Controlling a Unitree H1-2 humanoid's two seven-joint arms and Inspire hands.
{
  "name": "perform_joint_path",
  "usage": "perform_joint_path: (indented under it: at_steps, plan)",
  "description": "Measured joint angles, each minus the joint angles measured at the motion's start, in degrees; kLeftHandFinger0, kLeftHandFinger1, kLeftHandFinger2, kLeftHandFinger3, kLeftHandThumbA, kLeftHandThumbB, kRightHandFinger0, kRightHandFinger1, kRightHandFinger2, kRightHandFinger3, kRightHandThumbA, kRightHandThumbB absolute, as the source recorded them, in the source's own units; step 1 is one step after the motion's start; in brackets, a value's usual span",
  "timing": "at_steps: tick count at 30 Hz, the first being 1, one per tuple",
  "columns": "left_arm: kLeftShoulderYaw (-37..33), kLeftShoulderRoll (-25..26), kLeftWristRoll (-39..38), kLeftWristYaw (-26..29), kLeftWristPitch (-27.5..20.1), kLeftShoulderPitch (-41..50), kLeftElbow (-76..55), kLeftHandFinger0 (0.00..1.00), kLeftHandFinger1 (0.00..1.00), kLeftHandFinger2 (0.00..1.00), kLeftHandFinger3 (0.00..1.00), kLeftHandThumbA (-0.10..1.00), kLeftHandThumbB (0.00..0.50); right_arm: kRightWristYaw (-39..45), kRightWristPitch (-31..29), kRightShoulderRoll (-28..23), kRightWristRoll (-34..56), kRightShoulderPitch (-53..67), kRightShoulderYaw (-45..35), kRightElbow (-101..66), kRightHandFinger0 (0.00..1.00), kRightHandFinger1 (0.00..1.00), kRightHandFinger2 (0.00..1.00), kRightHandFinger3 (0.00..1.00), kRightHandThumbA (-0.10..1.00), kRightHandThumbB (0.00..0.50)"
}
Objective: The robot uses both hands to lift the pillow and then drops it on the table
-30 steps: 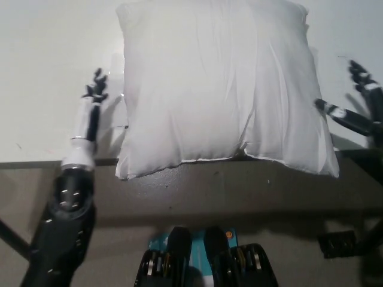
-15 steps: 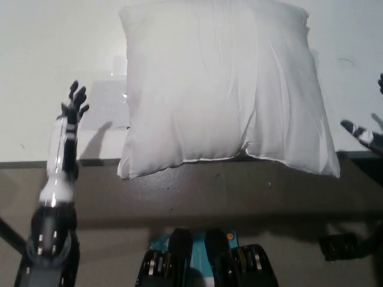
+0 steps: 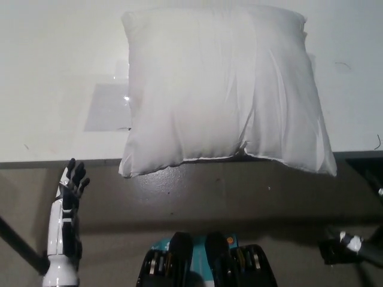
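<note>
The white pillow (image 3: pixel 221 89) lies flat on the white table (image 3: pixel 54 72), and its near corners hang a little over the table's front edge. Nothing touches it. My left hand (image 3: pixel 72 182) is low at the lower left, in front of the table edge and well away from the pillow, with its dark fingers spread and empty. Of my right hand (image 3: pixel 357 245), only a small white and black piece shows at the lower right edge, too little to read its fingers.
A pale, shiny rectangular patch (image 3: pixel 108 107) lies on the table just left of the pillow. The table's front edge (image 3: pixel 60 161) runs across the picture, with dark floor below it. A small black object (image 3: pixel 331 251) sits on the floor at the lower right.
Both hands have drawn back from the pillow's sides and sunk a little. The pillow has stayed in place on the table.
</note>
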Motion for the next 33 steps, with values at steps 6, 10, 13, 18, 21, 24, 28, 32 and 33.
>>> perform_joint_path:
  at_steps: [6,10,13,18,21,24,28,32,33]
  plan:
    - [-0.12,-0.45,1.01,0.03,-2.13,-0.03,4.82,1.00,1.00,1.00,1.00,1.00,0.131,-1.67,-5.10,0.22,-2.54,0.80,0.17,9.15,1.00,1.00,1.00,1.00,1.00,0.245]
    - [0.00,-0.80,1.56,0.04,-2.73,-0.09,5.95,1.00,1.00,1.00,1.00,1.00,0.108,-2.82,-7.42,0.49,-3.50,0.19,0.59,13.35,1.00,1.00,1.00,1.00,1.00,0.221]
    - [0.22,-0.79,1.59,0.03,-3.28,-0.92,6.42,1.00,1.00,1.00,1.00,1.00,0.105,-3.54,-8.48,0.49,-4.31,-1.11,0.75,14.35,1.00,1.00,1.00,1.00,1.00,0.195]
    - [0.34,-0.78,1.74,0.03,-3.56,-1.80,6.65,1.00,1.00,1.00,1.00,1.00,0.050,-3.89,-9.23,0.49,-4.79,-2.36,0.70,14.35,1.00,1.00,1.00,1.00,1.00,0.209]
    - [0.41,-0.78,1.83,0.03,-3.58,-1.83,6.74,1.00,1.00,1.00,1.00,1.00,0.058,-3.91,-9.45,0.50,-5.16,-2.36,0.70,14.33,1.00,1.00,1.00,1.00,1.00,0.211]
    - [0.46,-0.79,1.92,0.03,-3.58,-1.83,6.80,1.00,1.00,1.00,1.00,1.00,0.069,-3.96,-9.60,0.50,-5.59,-2.36,0.70,14.36,1.00,1.00,1.00,1.00,1.00,0.239]
    - [0.69,-0.79,2.03,0.03,-3.60,-1.80,7.10,1.00,1.00,1.00,1.00,1.00,0.081,-4.07,-9.91,0.56,-6.14,-2.36,0.71,14.40,1.00,1.00,1.00,1.00,1.00,0.241]
    - [0.80,-0.79,2.10,0.03,-3.60,-1.79,7.19,1.00,1.00,1.00,1.00,1.00,0.092,-4.08,-10.12,0.58,-6.22,-2.36,0.72,14.60,1.00,1.00,1.00,1.00,1.00,0.247]
    - [0.84,-0.79,2.17,0.03,-3.60,-1.79,7.24,1.00,1.00,1.00,1.00,1.00,0.076,-4.07,-10.17,0.58,-6.21,-2.36,0.73,14.71,1.00,1.00,1.00,1.00,1.00,0.248]
